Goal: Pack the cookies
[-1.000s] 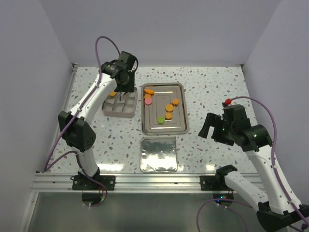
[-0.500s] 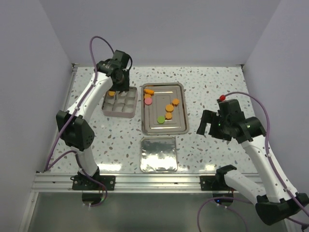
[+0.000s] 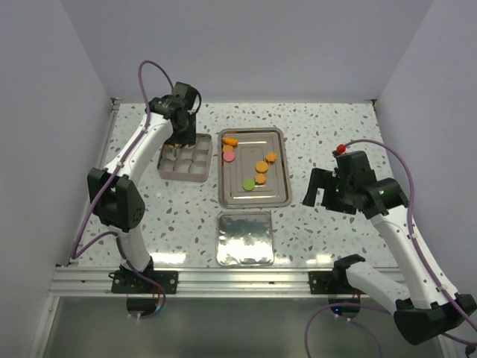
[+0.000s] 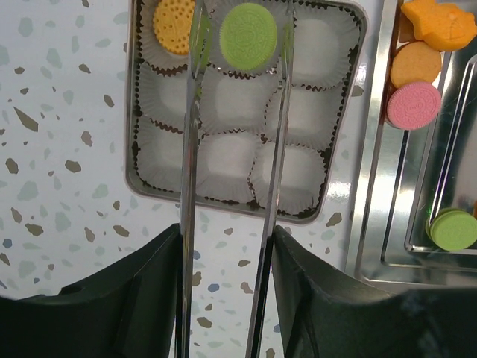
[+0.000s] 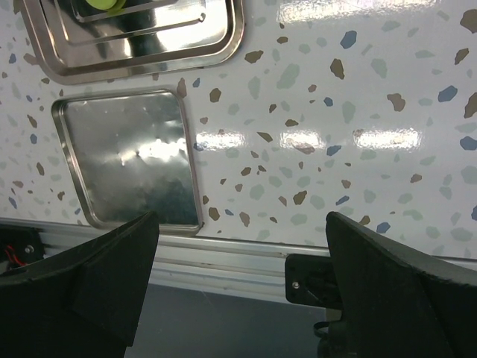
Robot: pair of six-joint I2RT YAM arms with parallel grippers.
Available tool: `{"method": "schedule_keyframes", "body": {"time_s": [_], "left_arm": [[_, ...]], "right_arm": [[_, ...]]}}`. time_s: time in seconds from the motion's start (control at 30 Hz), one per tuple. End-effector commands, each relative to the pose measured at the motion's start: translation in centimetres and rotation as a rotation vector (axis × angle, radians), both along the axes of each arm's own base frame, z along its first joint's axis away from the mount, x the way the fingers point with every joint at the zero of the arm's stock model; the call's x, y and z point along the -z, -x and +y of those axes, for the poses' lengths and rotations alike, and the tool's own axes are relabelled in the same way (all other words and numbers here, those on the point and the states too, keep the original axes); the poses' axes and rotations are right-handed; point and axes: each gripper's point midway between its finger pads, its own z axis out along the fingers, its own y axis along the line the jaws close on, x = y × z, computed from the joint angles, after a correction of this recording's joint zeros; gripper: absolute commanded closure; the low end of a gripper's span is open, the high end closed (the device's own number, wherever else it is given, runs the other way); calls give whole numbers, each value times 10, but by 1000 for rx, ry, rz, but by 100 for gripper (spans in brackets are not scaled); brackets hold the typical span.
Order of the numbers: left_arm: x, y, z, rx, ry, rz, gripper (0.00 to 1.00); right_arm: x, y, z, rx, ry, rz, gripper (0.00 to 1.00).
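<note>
green cookie (image 4: 248,36): lies flat in the far-middle paper cup of the box (image 4: 134,112), between your left fingers
orange cookie (image 4: 175,26): in the far-left corner cup, just beside it; the other seven cups hold nothing
left gripper (image 4: 243,6): fingers part way apart, straddling the green cookie; a sliver of cup shows on its left side, so I read it as let go, not pinched
tray cookies: orange ones (image 3: 261,168), pink one (image 3: 229,156), second green one (image 3: 248,184), all on the tray (image 3: 221,195) just right of the box
right gripper (image 5: 242,220): spread wide, holds nothing, over the table (image 5: 335,112) near the lid (image 5: 127,156)
step: dropping cookie two into the box, so early in the job
next: you lift the left arm straight up clear of the cup, swing to the tray and come down astride one disc; they're thin, so pinch low at the edges
</note>
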Motion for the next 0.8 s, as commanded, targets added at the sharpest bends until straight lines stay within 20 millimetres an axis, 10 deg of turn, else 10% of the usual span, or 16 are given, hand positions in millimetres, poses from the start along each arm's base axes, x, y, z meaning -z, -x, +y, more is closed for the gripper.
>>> {"method": "schedule_keyframes", "body": {"time_s": [0.0,0.43,0.77], "left_arm": [[2,-15,4,-7,-18,-38,46],[-8,-26,7,-19,-34,-68,41],[-31,-7,-48,69,49,-97,40]], "right_arm": [[-16,-11,1,-15,4,-69,3],[-16,-11,-2,-12,19,-67,2],[-14,-9,0,-5,6,-61,3]]}}
